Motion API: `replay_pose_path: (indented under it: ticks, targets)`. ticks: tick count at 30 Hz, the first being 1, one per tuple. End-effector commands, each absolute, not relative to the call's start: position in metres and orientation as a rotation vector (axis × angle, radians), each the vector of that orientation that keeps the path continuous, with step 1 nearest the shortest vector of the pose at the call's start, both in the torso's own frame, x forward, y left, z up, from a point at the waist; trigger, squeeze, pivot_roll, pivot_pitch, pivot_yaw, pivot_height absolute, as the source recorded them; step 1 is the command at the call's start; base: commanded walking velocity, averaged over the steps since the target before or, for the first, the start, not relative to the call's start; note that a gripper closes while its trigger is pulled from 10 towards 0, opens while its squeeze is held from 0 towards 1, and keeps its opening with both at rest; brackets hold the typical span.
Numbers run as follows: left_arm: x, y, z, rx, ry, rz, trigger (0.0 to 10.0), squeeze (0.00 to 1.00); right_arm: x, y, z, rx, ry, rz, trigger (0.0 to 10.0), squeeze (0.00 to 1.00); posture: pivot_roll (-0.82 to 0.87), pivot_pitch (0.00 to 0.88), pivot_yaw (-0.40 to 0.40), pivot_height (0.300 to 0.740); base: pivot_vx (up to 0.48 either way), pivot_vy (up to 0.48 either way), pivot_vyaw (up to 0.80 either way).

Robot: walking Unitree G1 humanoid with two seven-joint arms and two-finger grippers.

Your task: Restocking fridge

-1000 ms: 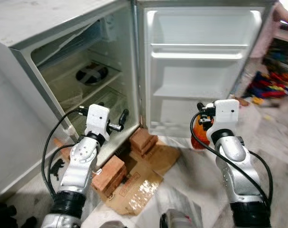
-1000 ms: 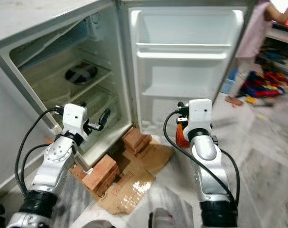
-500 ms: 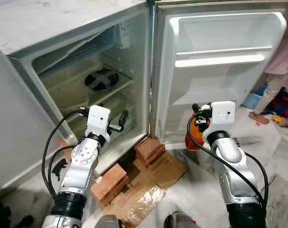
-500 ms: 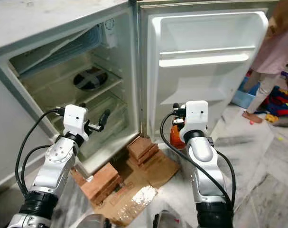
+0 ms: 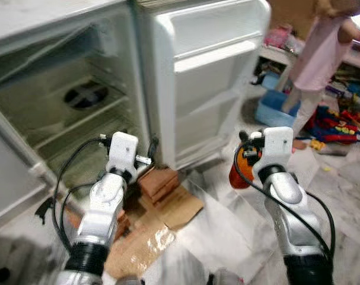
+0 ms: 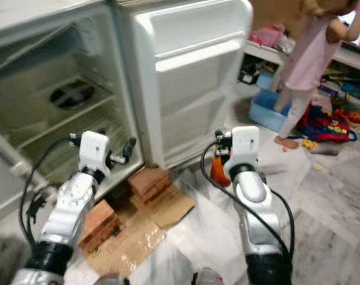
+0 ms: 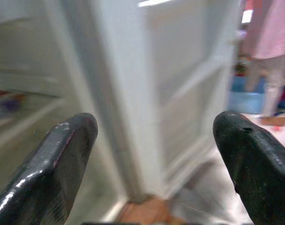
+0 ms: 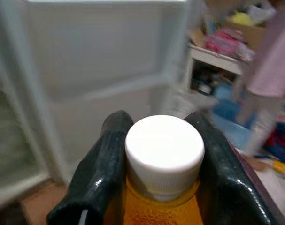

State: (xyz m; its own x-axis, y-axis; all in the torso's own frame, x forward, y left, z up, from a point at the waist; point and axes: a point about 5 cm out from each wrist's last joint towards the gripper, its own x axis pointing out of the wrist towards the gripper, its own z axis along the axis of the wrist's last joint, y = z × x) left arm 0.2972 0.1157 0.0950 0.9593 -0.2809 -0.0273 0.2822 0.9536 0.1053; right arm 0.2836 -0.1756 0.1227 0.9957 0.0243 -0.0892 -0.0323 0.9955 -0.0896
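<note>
My right hand [image 8: 156,178] grips the orange bottle [image 8: 161,208] by its cap; left hand [image 7: 151,154] spread, empty. Bricks [image 5: 159,181] and a person [image 6: 313,59] nearby: I risk tripping or bumping.

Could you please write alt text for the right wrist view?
The right gripper is shut on an orange bottle, its black jaws clamping the white cap. Behind, blurred, stand the open fridge door and a person in pink.

No lettering legible anywhere; views are blurred, so any label may simply be smeared out.
</note>
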Motion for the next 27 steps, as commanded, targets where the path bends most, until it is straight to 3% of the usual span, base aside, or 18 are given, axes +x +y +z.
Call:
replay_pose_path:
  ticks: [1,20,27]
  targets:
    - [0.299,0.118,0.098,0.122,0.003,-0.282,10.0,0.0,0.286,-0.174,0.132,-0.08,0.042,0.03,10.0,0.0,-0.04,0.033,0.017,0.74,0.0,-0.48,0.0]
    - [0.305,0.143,0.098,0.187,0.02,-0.087,10.0,0.0,0.29,-0.166,0.138,-0.041,0.004,0.097,10.0,0.0,-0.03,0.028,0.013,0.74,0.0,-0.468,0.0]
    - [0.301,0.161,0.102,0.157,-0.003,0.021,10.0,0.0,0.29,-0.159,0.142,-0.036,-0.029,0.133,10.0,0.0,-0.02,0.018,0.019,0.74,0.0,-0.035,0.0]
